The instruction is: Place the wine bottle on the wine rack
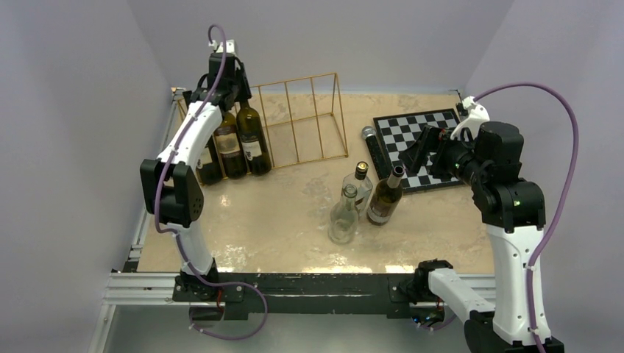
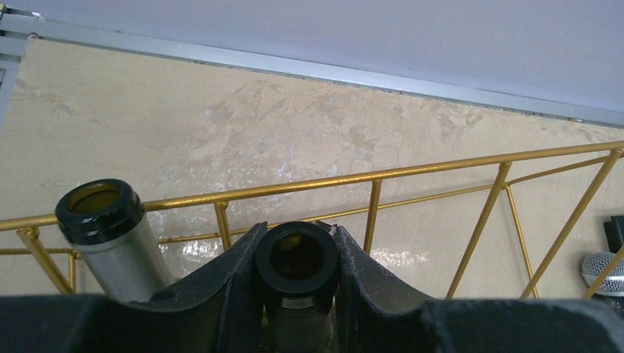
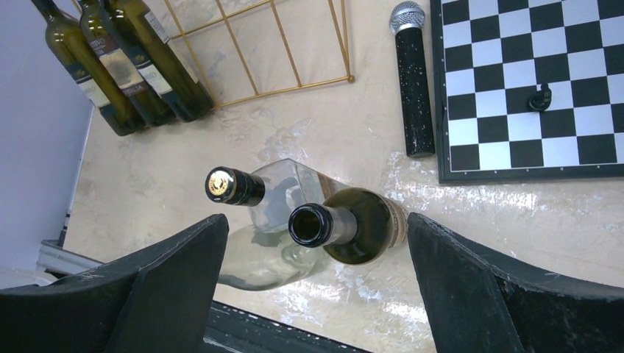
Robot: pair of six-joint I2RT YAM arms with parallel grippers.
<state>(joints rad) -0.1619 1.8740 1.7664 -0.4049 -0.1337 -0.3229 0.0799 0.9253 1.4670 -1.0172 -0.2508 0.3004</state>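
Observation:
The gold wire wine rack (image 1: pixel 298 121) stands at the back left, and three dark wine bottles lean in its left slots. My left gripper (image 1: pixel 228 88) is shut on the neck of the rightmost of these bottles (image 1: pixel 252 140). In the left wrist view the fingers clamp that bottle's open mouth (image 2: pixel 297 257), with a rack bar (image 2: pixel 383 174) behind it and a grey-necked bottle (image 2: pixel 99 217) to the left. Another dark wine bottle (image 1: pixel 386 197) stands open-mouthed mid-table. My right gripper (image 3: pixel 316 220) hangs open above its mouth (image 3: pixel 310 224) without touching it.
Two clear glass bottles (image 1: pixel 344 215) (image 1: pixel 360 182) stand against the mid-table wine bottle's left side. A black-and-white chessboard (image 1: pixel 423 140) lies at the back right with a small dark piece (image 3: pixel 541 97) on it. A microphone (image 3: pixel 412 81) lies along its left edge.

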